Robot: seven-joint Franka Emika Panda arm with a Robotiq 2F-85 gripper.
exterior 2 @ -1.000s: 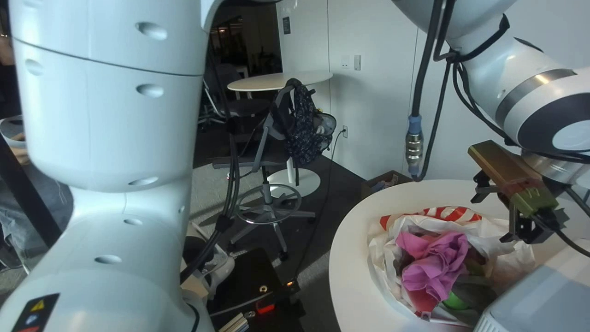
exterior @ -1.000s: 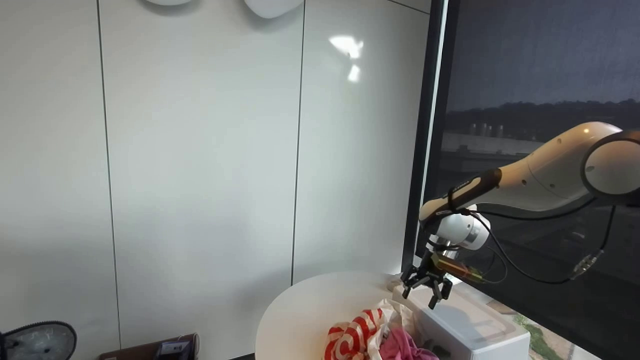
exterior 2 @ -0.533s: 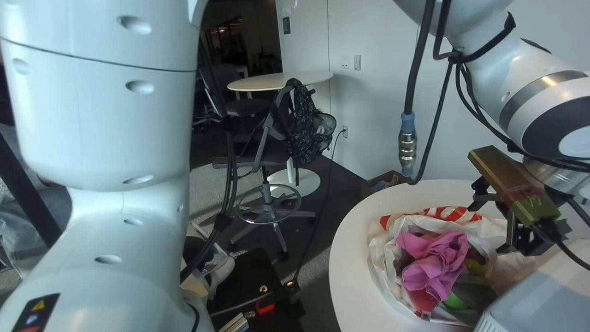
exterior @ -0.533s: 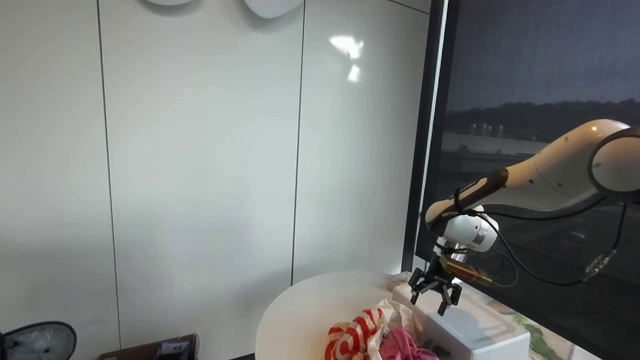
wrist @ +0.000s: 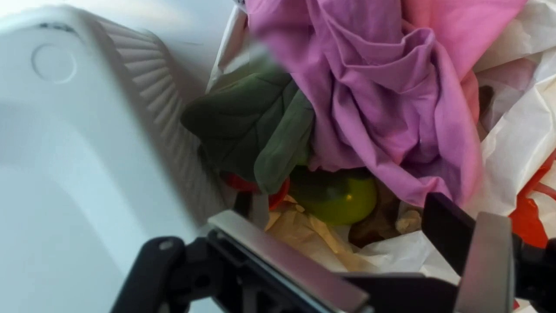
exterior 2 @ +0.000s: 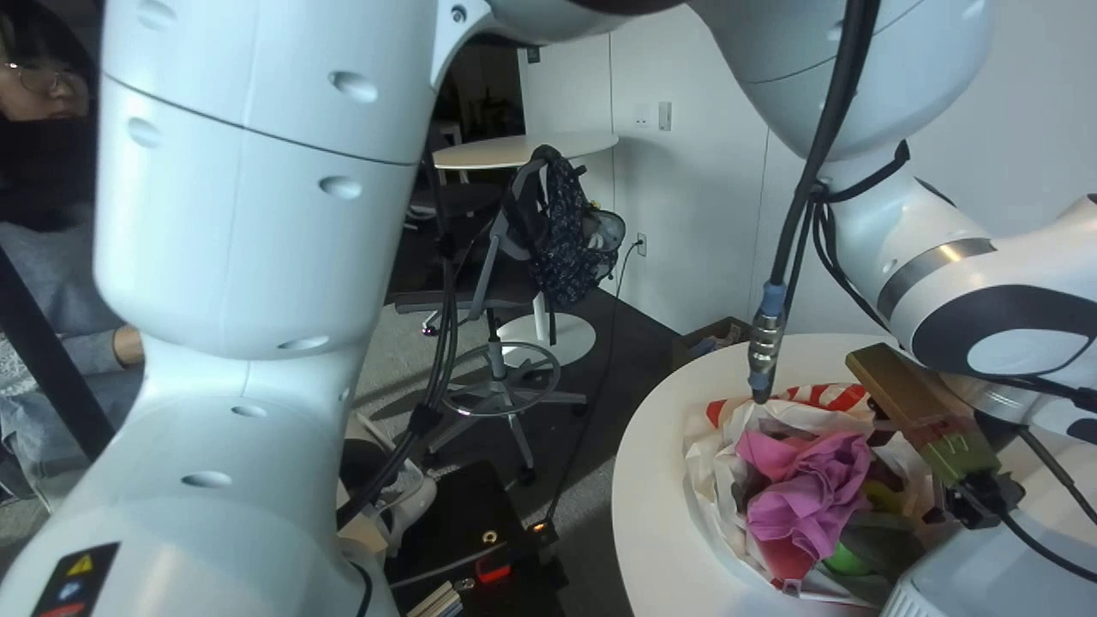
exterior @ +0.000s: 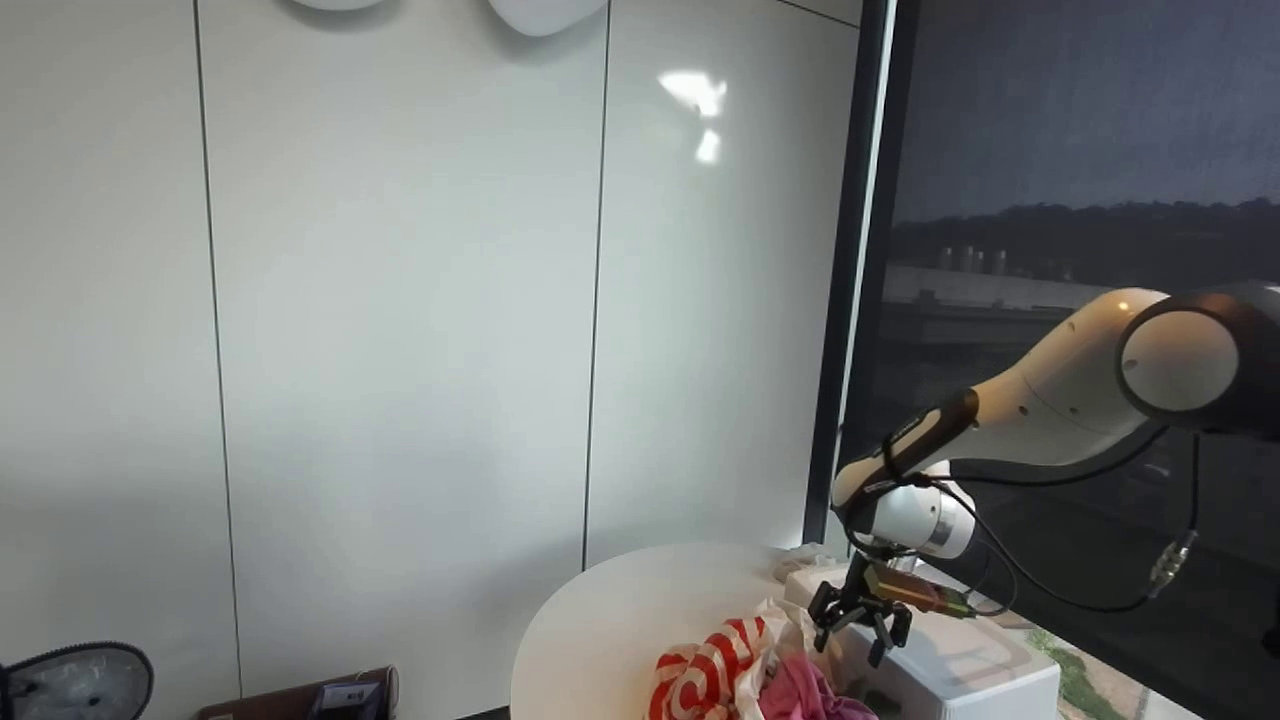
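The gripper (wrist: 347,217) is spread, near the bag (exterior 2: 713,482) and the box (wrist: 65,174).
The bag rests on the worktop (exterior 2: 649,480), near its curved edge; the pink cloth (wrist: 382,95) lies in the bag.

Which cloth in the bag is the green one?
The dark green cloth with seam lines, the one nearest the white box. The crumpled purple and pink fabric next to it shows no green.

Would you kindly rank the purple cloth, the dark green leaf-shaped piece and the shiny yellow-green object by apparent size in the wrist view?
1. Purple cloth, though cut off at the top edge
2. Dark green leaf-shaped piece
3. Shiny yellow-green object, partly covered by the cloth
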